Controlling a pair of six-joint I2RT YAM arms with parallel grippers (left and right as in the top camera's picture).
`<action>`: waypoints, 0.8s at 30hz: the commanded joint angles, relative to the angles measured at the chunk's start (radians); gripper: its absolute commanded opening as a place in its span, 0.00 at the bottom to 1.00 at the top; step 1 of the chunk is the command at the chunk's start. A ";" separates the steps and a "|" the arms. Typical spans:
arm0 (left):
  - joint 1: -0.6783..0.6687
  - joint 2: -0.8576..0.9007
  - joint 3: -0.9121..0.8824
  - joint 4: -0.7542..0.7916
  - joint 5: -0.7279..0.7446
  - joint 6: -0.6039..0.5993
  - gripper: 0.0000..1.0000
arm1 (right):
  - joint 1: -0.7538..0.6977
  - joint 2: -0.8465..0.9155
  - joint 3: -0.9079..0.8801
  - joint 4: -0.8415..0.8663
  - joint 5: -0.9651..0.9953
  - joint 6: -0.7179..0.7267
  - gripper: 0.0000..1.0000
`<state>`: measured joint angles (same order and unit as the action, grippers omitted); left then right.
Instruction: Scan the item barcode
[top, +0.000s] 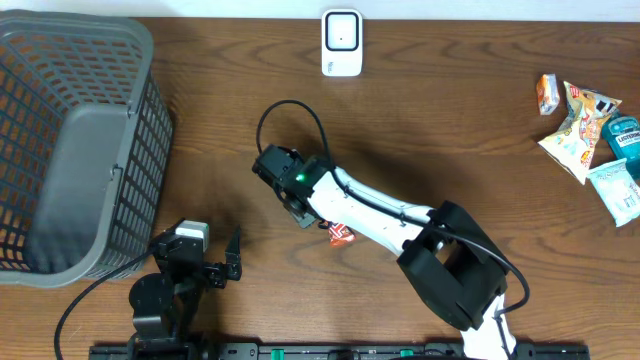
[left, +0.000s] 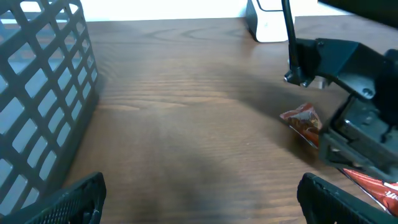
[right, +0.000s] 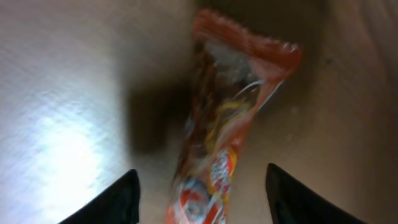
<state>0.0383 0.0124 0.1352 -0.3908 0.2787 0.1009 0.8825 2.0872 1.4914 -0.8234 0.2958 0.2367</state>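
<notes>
My right end effector (right: 202, 174) straddles the packet (right: 227, 106) on the surface (right: 62, 124), fingers apart, clear of it. My left end effector (left: 200, 190) stands wide.

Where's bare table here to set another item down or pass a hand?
Free: table between basket and scanner; between scanner and snack pile; lower right corner. Crowded: centre, where the right arm covers the red packet.
</notes>
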 joint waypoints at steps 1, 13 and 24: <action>0.002 -0.002 -0.015 -0.018 -0.003 -0.009 0.98 | -0.031 0.046 -0.040 0.011 0.059 0.032 0.62; 0.002 -0.002 -0.015 -0.018 -0.003 -0.009 0.98 | -0.080 0.148 -0.032 -0.092 -0.534 -0.191 0.01; 0.002 -0.002 -0.015 -0.018 -0.003 -0.009 0.98 | -0.306 0.129 0.128 -0.596 -1.562 -0.798 0.01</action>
<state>0.0383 0.0124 0.1356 -0.3908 0.2787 0.1009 0.6369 2.2265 1.5806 -1.3785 -0.9131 -0.3496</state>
